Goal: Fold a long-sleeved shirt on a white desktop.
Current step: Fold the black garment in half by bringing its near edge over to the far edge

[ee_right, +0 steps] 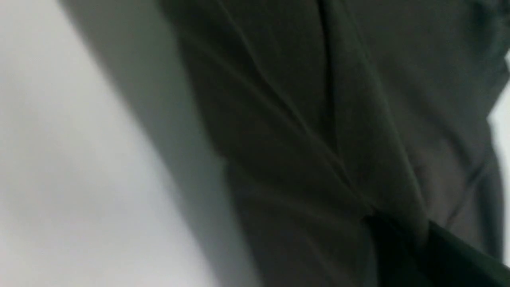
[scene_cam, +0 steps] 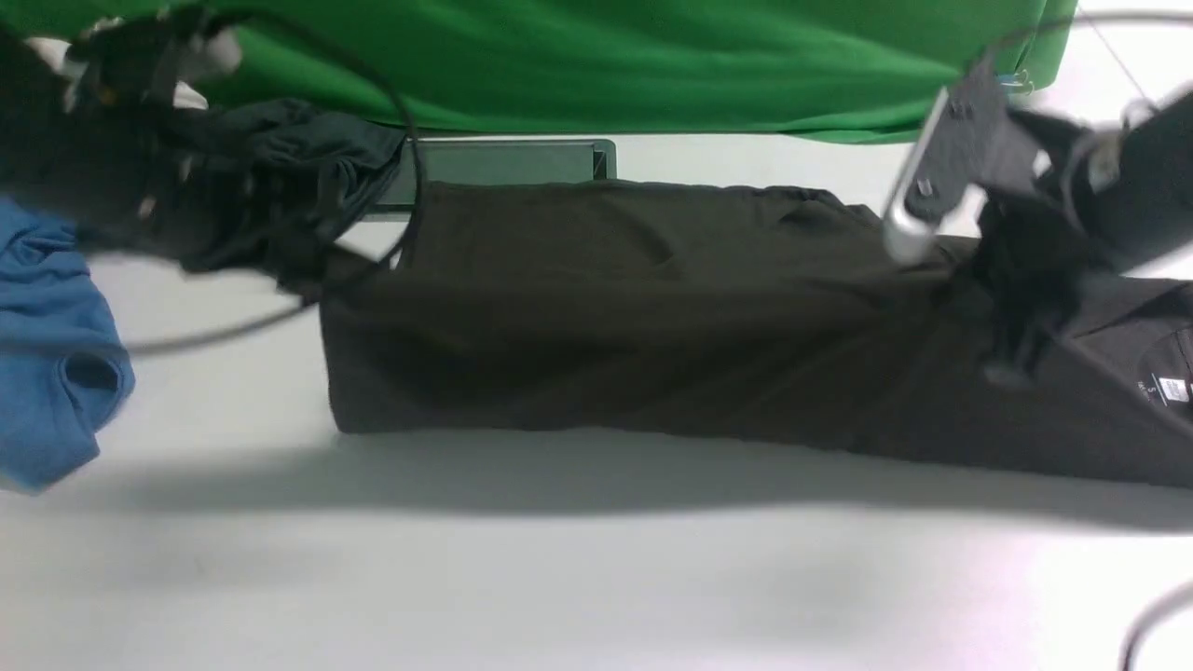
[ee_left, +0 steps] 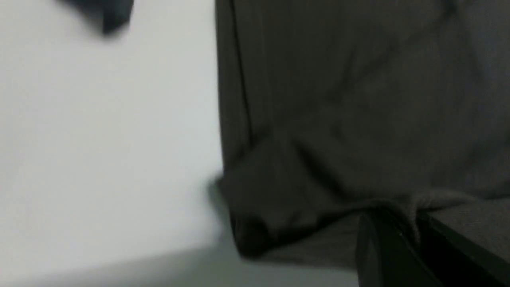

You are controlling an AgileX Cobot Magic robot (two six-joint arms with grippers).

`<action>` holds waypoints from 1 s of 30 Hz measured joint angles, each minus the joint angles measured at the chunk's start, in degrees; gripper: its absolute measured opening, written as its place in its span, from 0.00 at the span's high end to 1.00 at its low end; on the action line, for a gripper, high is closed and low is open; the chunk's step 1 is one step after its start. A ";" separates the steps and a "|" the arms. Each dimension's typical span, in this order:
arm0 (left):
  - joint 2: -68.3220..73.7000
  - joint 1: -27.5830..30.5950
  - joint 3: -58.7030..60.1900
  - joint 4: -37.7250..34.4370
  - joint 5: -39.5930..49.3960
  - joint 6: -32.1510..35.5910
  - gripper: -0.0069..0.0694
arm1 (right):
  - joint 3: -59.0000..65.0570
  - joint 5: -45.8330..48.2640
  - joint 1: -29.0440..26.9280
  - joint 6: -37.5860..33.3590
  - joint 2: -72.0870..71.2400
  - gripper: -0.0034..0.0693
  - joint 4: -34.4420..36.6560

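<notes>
Dark olive-black knit, soft and matte, fills the middle of the front view: the shirt is a long band running from centre left to the right edge. It has loose wrinkles along its top and a straight, smooth lower edge. A small white neck label shows at the far right.

The left gripper is pressed together on a bunched fold of the shirt near its corner, and cloth puckers around its black fingers. The right gripper pinches another gather of the same shirt, with creases fanning away from the pinch. Both wrist views are blurred.

The desk is smooth, plain white. A broad soft shadow lies under the shirt's lower edge. The whole lower part of the front view is bare desk, as is a strip at centre left between the shirt and a crumpled blue garment. A rumpled teal-grey garment sits at the upper left, touching the shirt's corner. Just beside it a grey metal cable slot is partly covered by the shirt's top edge. A thin black cable loops across that corner. Green cloth in draped folds spans the top of the frame.
</notes>
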 joint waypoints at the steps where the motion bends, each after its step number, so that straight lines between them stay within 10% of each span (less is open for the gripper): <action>1: 0.51 0.00 -0.61 0.00 0.00 0.00 0.87 | -0.99 -0.10 -0.21 -0.20 0.86 0.88 0.00; 13: 36.60 -0.46 -36.56 0.82 -15.58 0.85 0.77 | -23.16 -25.38 -5.33 -0.57 29.60 0.85 -0.38; 18: 48.14 -0.72 -43.79 1.33 -18.96 0.83 0.44 | -23.22 -39.99 -5.44 10.14 38.19 0.51 -0.38; 24: 46.65 0.38 -49.32 1.78 -6.36 0.68 0.06 | -23.22 -32.17 -5.44 21.28 34.47 0.13 -0.34; 30: 38.91 3.95 -53.33 1.39 12.18 0.44 0.00 | -23.78 -15.64 -5.44 29.41 23.13 0.13 0.00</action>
